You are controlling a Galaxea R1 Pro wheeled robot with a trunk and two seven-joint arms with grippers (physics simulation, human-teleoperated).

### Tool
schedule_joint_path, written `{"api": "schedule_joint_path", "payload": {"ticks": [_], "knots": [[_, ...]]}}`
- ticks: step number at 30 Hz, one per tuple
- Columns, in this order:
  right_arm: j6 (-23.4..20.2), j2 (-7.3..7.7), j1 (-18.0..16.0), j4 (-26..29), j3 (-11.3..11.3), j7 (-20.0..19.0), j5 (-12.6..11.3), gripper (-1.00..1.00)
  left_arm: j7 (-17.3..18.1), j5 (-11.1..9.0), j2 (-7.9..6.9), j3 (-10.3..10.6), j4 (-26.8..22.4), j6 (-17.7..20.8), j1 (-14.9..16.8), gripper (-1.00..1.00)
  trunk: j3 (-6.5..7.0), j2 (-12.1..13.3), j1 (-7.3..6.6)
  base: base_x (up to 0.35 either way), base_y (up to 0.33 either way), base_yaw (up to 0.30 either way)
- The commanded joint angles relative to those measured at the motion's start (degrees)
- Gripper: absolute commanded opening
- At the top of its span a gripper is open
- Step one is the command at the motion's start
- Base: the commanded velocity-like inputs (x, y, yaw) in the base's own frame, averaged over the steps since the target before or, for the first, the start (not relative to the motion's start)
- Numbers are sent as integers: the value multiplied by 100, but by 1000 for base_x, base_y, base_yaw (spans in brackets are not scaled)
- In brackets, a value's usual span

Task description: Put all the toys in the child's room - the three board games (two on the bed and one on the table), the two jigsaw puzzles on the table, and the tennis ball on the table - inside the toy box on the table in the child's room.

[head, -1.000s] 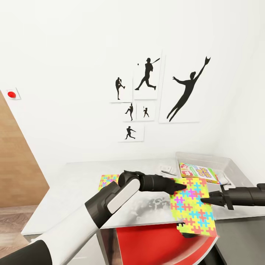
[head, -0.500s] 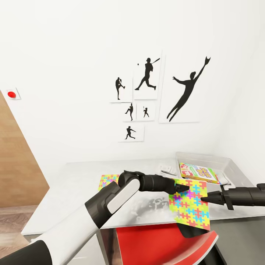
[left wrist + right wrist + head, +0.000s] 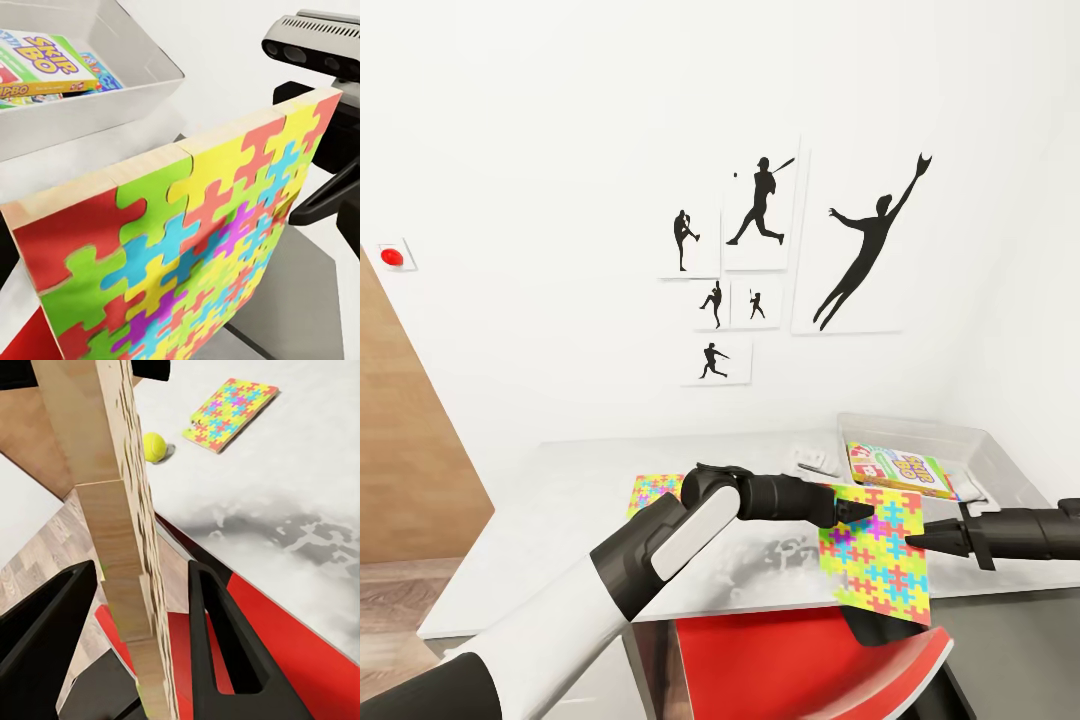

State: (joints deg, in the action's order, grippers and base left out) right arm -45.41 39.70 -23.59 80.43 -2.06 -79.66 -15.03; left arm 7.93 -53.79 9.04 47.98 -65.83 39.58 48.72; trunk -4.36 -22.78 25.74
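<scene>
From the head view, the left claw (image 3: 860, 511) meets the upper left corner of a jigsaw puzzle (image 3: 877, 556) that is held upright above the front edge of the desk (image 3: 560, 520); whether that claw pinches the board or merely touches it I cannot tell. The right claw (image 3: 916, 541) points at the board's right edge. Behind them, at the desk's far right corner against the wall, sits the toy box (image 3: 980, 450) with the SKIP-BO game (image 3: 900, 468) lying flat inside, and open air lies between the held board and the box's near rim. A second jigsaw puzzle (image 3: 652, 491) lies flat on the desk left of the left arm, with bare desk top around it. From the left wrist view, the held jigsaw puzzle (image 3: 180, 255) stands tilted, its pale wooden top edge showing, and the toy box (image 3: 112, 97) lies beyond with the SKIP-BO game (image 3: 45, 64) in it. From the right wrist view, the board's wooden edge (image 3: 124, 532) passes between the right claw's two black fingers (image 3: 221, 637), which are spread wide on either side, with gaps showing. Beyond, a tennis ball (image 3: 154, 447) rests on the desk just beside the flat second puzzle (image 3: 229, 414), near the desk's edge.
</scene>
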Motion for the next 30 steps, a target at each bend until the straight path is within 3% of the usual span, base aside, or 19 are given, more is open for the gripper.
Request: {"api": "schedule_joint_path", "payload": {"ticks": [1, 8, 12, 14, 15, 18, 19, 23, 24, 27, 28, 30], "knots": [[-47, 3, -6, -1, 0, -6, -15, -100, 16, -9, 1, -1, 0, 20, 6, 100, -13, -13, 4, 0, 0, 0], [-47, 6, -6, -1, -17, -6, -17, -100, 14, 2, -13, -22, 20, 21, -7, 100, -13, -13, 4, 0, 0, 0], [-47, 40, -6, -1, -28, -6, -27, -100, 15, 10, -67, -174, 42, 18, -83, 100, -13, -13, 4, 0, 0, 0], [-47, 65, -6, -1, -37, -6, -65, -100, 12, 23, -139, -463, 52, 17, -200, 100, -13, -13, 4, 0, 0, 0], [-47, 65, -6, -1, -37, -6, -65, -100, 12, 23, -139, -463, 52, 17, -200, 100, -13, -13, 4, 0, 0, 0], [-47, 95, -4, -5, -53, -6, -153, -100, 11, 51, -266, -1113, 61, 16, -448, 100, -13, -13, 4, 0, 0, 0], [-47, 95, -4, -5, -53, -6, -153, -100, 11, 51, -266, -1113, 61, 16, -448, 100, -13, -13, 4, 0, 0, 0], [-47, 204, 3, -8, -66, -6, -298, -100, 19, 77, -431, -1986, 67, -2, -796, 100, -13, -13, 4, 0, 0, 0], [-47, 204, 3, -8, -66, -6, -298, -100, 19, 77, -431, -1986, 67, -2, -796, 100, -13, -13, 4, 0, 0, 0], [-47, 331, 8, -26, -69, -6, -447, -100, 14, 87, -574, -2460, 69, -19, -986, 100, -13, -13, 4, 0, 0, 0], [-47, 331, 8, -26, -69, -6, -447, -100, 14, 87, -574, -2460, 69, -19, -986, 100, -13, -13, 4, 0, 0, 0], [-49, 390, 7, -55, -75, -4, -551, -100, 10, 90, -668, -2696, 69, -28, -1069, 100, -13, -13, 4, 0, 0, 0]]}}
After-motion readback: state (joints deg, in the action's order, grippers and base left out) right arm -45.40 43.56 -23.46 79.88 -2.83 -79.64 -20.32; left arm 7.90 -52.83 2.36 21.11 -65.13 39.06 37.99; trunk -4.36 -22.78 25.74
